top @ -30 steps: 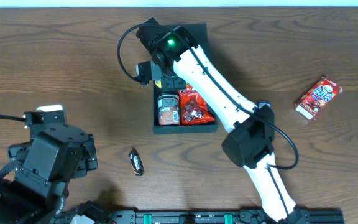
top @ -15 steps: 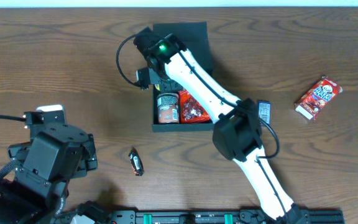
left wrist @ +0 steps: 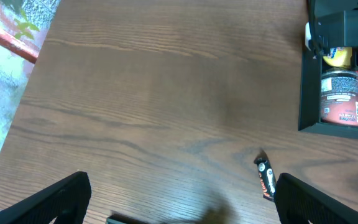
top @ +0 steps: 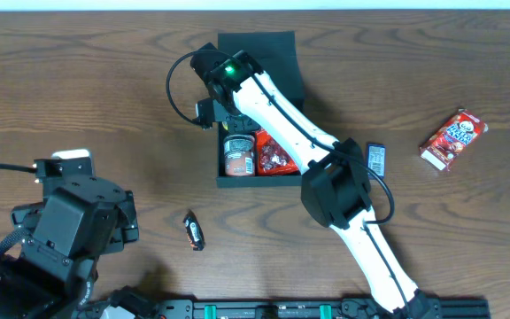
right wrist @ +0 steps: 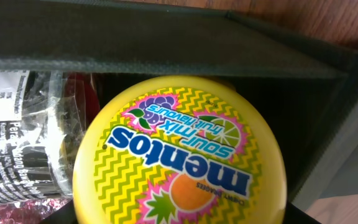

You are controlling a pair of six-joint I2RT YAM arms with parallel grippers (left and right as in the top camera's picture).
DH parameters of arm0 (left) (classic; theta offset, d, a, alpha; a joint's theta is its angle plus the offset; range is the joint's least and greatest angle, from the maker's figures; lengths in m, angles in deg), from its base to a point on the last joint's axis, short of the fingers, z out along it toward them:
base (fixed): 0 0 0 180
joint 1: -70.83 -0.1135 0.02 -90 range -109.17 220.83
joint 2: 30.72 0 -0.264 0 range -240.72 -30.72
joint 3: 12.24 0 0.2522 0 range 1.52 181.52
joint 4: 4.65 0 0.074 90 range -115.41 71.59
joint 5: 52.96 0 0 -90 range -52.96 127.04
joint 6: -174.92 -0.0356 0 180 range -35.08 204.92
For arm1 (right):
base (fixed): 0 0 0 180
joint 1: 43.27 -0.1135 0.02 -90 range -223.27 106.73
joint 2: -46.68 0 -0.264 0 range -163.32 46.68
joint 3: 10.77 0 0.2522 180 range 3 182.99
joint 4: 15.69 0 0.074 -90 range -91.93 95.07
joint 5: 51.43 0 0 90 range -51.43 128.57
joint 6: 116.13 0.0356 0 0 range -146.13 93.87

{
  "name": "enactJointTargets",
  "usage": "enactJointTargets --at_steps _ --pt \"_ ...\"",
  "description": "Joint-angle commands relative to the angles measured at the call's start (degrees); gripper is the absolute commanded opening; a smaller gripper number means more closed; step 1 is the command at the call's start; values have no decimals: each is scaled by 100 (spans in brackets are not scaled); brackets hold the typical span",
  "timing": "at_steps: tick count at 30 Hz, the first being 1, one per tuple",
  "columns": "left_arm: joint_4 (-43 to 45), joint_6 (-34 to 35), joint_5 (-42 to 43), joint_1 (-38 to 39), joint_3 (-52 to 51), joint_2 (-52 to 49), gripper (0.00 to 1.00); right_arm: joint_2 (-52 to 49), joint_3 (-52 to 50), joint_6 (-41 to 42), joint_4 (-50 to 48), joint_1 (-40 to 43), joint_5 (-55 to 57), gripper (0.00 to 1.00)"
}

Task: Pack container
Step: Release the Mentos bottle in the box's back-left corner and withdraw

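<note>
Yellow zigzag mint tub [right wrist: 179,155]; dark teal container [top: 273,49]; red pouch [top: 271,159].

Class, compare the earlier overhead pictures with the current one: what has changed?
The right arm shifted left over the box, its elbow pulling in, uncovering a small dark packet. Nothing visibly grasped or released. The left arm, snack bar and red carton stayed put.

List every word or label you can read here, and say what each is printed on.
"mentos": lid of the yellow tub inside the container.
"SOUR MIX fruit flavours": same lid, by the brand name.
The red carton: printing too small to read.
The jar and the dark candy bar: labels blurred, unreadable.
The black print beside the tub: cut off and too small to read.
</note>
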Motion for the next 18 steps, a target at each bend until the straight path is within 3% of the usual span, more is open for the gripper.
enactJointTargets --at_steps 1,3,6,10,18 --pt "-20 -2 2 -9 -17 -4 95 98 114 188 -17 -42 197 30" --pt "-20 -2 2 -9 -17 -4 95 98 114 223 -15 -94 367 50" --pt "-20 -2 2 -9 -17 -4 95 101 116 223 -20 -160 466 61" --pt "-22 -4 0 -9 -17 -4 95 101 116 223 -20 -234 463 99" --pt "-28 -7 0 -9 -17 -4 95 201 140 400 -105 -284 450 99"
